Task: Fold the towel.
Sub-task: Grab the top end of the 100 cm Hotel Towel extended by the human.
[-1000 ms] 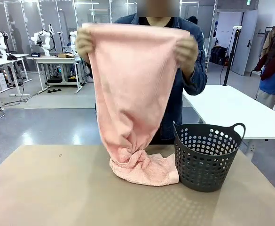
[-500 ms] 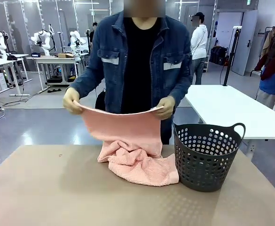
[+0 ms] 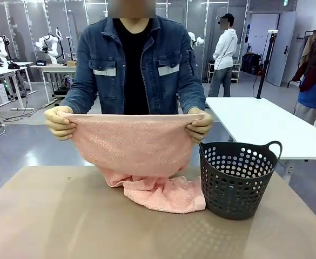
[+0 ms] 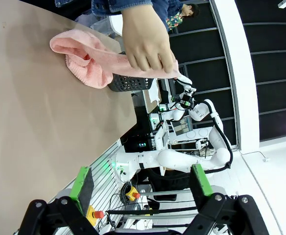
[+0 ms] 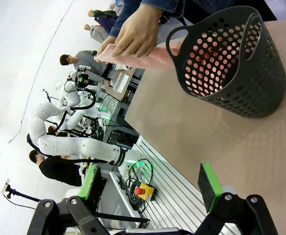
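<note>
A person (image 3: 136, 65) at the 12 o'clock side of the table (image 3: 49, 226) holds the towel (image 3: 133, 145) up by its top edge, stretched level between 2 hands. The hand at 9 o'clock (image 3: 60, 123) pinches one corner and the hand at 3 o'clock (image 3: 200, 125) pinches the other. The upper part hangs as a flat sheet in front of the denim jacket (image 3: 101, 59). The lower end lies bunched on the table, just beside the basket (image 3: 239, 181); whether it touches I cannot tell. The basket stands upright toward 3 o'clock from the table's middle, dark, with round holes and 2 loop handles. The left gripper (image 4: 140, 182) has its jaws wide, nothing between the green pads (image 4: 80, 183), well apart from the towel. The right gripper (image 5: 148, 182) is equally wide and holds nothing; in its wrist view the basket sits toward 1 o'clock.
</note>
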{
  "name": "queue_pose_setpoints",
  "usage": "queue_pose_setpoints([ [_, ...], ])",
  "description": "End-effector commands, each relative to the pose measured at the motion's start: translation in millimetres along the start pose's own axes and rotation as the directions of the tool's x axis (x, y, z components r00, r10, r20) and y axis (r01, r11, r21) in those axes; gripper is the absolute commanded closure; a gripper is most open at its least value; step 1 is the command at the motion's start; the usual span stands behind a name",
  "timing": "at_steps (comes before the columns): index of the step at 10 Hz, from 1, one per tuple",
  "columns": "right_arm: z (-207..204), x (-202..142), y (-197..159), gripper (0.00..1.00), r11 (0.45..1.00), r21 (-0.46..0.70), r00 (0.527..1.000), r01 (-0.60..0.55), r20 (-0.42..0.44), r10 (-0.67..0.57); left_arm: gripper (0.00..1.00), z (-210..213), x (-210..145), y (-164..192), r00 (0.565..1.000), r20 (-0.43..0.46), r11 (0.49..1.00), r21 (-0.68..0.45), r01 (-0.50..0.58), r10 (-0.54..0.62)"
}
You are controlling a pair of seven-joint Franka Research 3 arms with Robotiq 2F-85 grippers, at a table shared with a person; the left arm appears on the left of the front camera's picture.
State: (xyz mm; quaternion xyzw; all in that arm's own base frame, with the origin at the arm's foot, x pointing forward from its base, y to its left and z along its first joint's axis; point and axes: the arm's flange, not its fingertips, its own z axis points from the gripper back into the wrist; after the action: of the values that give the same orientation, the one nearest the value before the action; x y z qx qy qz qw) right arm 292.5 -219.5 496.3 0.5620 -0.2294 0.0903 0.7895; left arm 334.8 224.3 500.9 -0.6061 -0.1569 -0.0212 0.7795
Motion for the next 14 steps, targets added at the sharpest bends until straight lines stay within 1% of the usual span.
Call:
queue_pose_setpoints([
  [1,1.9,1.2,0.4,0.00,1.000,0.008,1.000,-0.022,0.006,0.022,0.00,0.7,-1.8,0.9,1.000,-0.009,1.000,-0.012,0.014,-0.014],
  [3,0.0,0.0,0.0,0.00,1.000,0.000,1.000,0.000,0.000,0.000,0.00,0.0,0.0,0.0,1.000,0.000,1.000,0.000,0.000,0.000],
  [4,12.0,5.7,19.0,0.00,0.990,-0.075,0.993,-0.118,-0.009,0.118,0.00,8.3,0.6,-21.6,0.986,-0.056,0.984,0.073,0.162,-0.158],
  [5,18.9,12.4,43.7,0.00,0.953,-0.191,0.972,-0.235,-0.070,0.226,0.00,17.3,3.0,-49.8,0.957,-0.094,0.942,0.173,0.288,-0.276],
  [6,21.6,21.2,73.1,0.00,0.895,-0.269,0.934,-0.357,-0.134,0.332,0.00,17.6,5.4,-80.5,0.912,-0.177,0.861,0.304,0.409,-0.370],
  [7,16.9,30.6,105.4,0.00,0.813,-0.328,0.876,-0.481,-0.222,0.429,0.00,9.3,5.3,-114.6,0.841,-0.286,0.757,0.369,0.540,-0.460],
  [8,3.9,39.8,143.9,0.00,0.724,-0.335,0.795,-0.603,-0.322,0.514,0.00,-8.0,6.1,-156.2,0.745,-0.396,0.630,0.401,0.666,-0.536],
  [9,-14.2,44.5,177.6,0.00,0.628,-0.338,0.710,-0.701,-0.414,0.570,0.00,-28.5,6.0,-189.2,0.659,-0.491,0.491,0.439,0.752,-0.570],
  [10,-37.7,45.3,207.9,0.00,0.525,-0.328,0.616,-0.785,-0.497,0.612,0.00,-55.6,1.2,-218.0,0.553,-0.587,0.347,0.434,0.831,-0.591],
  [11,-63.4,43.6,233.2,0.00,0.428,-0.297,0.518,-0.854,-0.563,0.644,0.00,-83.3,-5.0,-241.1,0.457,-0.654,0.227,0.409,0.884,-0.603],
  [12,-89.3,42.0,258.5,0.00,0.361,-0.236,0.427,-0.902,-0.605,0.672,0.00,-112.3,-12.6,-261.3,0.363,-0.712,0.135,0.357,0.924,-0.601],
  [13,-109.0,40.3,276.3,0.00,0.303,-0.187,0.349,-0.935,-0.647,0.678,0.00,-135.1,-16.3,-272.1,0.293,-0.755,0.055,0.323,0.945,-0.586],
  [14,-126.9,39.1,288.9,0.00,0.229,-0.149,0.266,-0.962,-0.705,0.658,0.00,-153.7,-19.0,-280.1,0.237,-0.779,0.013,0.283,0.959,-0.581],
])
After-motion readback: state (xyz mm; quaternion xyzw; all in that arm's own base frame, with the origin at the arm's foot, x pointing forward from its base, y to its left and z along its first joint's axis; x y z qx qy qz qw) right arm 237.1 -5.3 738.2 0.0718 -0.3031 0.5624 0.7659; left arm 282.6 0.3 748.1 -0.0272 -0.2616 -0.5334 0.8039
